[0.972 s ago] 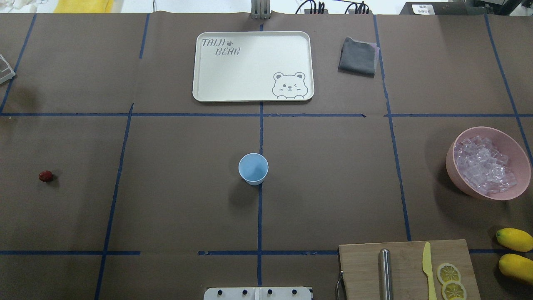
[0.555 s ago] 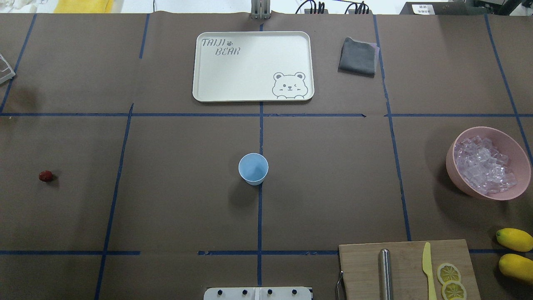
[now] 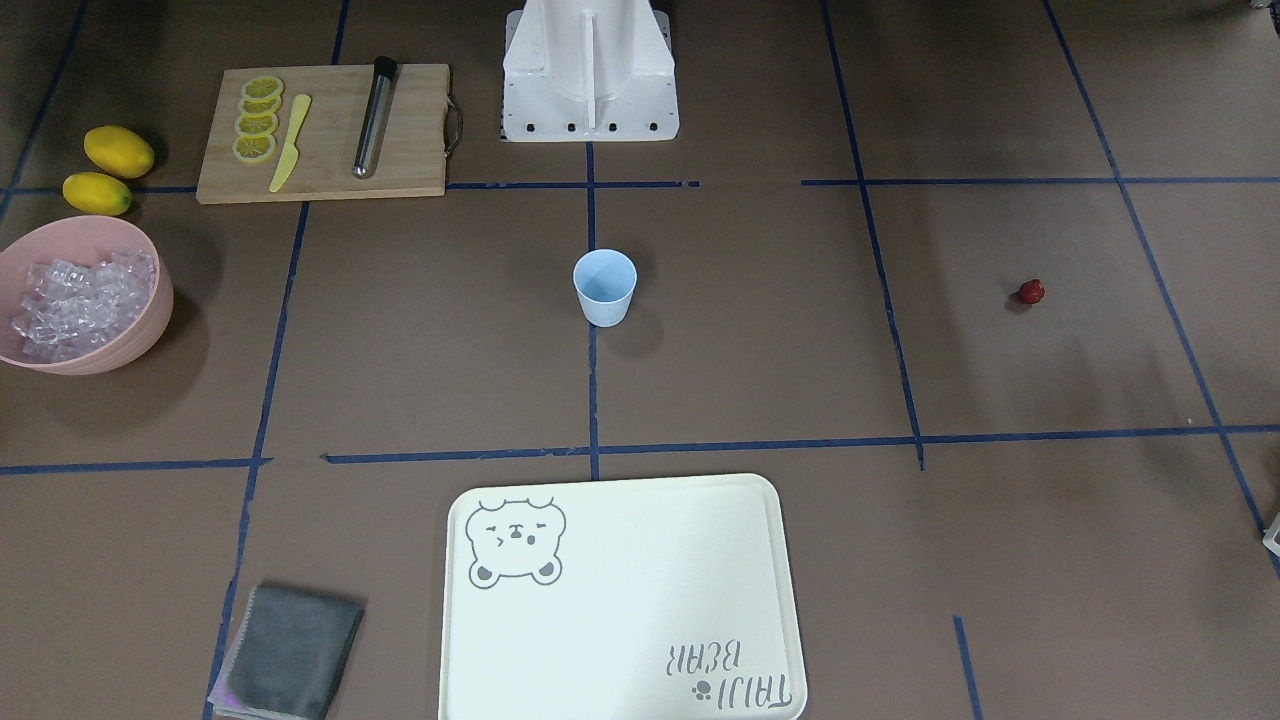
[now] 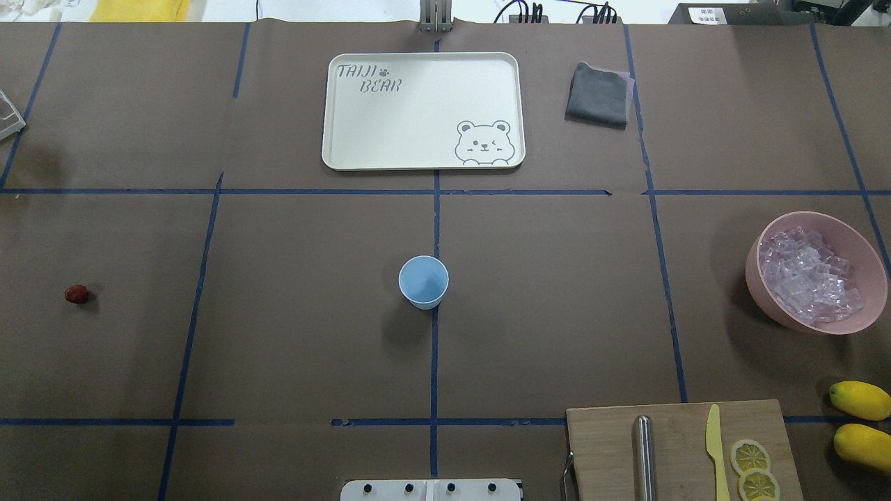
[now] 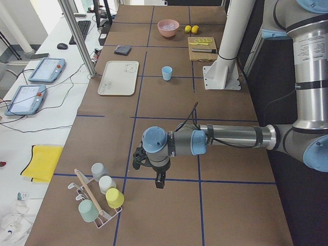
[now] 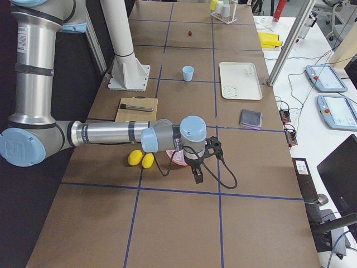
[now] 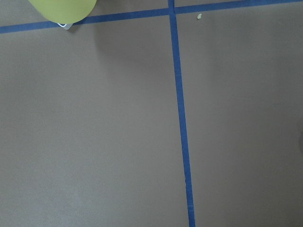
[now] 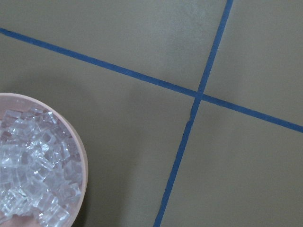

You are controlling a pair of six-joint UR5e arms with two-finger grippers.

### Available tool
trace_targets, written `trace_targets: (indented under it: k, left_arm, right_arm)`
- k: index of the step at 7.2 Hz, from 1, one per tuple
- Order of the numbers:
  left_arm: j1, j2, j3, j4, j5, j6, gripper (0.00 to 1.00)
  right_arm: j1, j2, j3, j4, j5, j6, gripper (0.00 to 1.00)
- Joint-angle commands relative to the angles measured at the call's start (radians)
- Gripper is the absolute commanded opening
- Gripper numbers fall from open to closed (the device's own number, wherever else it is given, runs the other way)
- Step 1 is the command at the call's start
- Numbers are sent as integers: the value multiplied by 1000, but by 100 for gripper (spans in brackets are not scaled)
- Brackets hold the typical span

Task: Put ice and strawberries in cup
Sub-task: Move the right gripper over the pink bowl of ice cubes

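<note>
— Where is everything?
— Pale blue cup (image 4: 423, 281) upright, middle of the brown, blue-taped worktop (image 4: 557, 313); ice (image 4: 807, 275) in pink bowl (image 4: 866, 243); red strawberry (image 4: 76, 293) well apart. My left fingers (image 5: 160, 180), right fingers (image 6: 198, 176): spread or pressed, I cannot tell.

Brown paper covers the table (image 4: 557, 292), marked into squares by blue tape (image 4: 434, 369). A white bench (image 5: 51, 123) alongside carries two teach pendants (image 5: 47, 70).

Matt blue plastic cup (image 4: 423, 282), glassy clear ice (image 4: 807, 278), wooden board (image 4: 602, 445), grey cloth (image 4: 597, 94)
</note>
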Motion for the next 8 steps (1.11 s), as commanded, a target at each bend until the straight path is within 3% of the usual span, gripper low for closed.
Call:
trace_targets:
  k: [1,4,7,8]
  left_arm:
    - [-1,0,-1,-1,-1,0,100]
    - [-1,2,-2,-1,-4,0,100]
    - [-1,2,-5,0,-6,0,100]
    - [-1,3,-5,0,-6,0,100]
  right_arm:
    - [-10,-53,109,10,30,60,100]
    - [-186,-60,204,80,14,273,100]
    - [-364,-129,183,336,-120,525,99]
    - [-394,-130,154,373,-125,559,99]
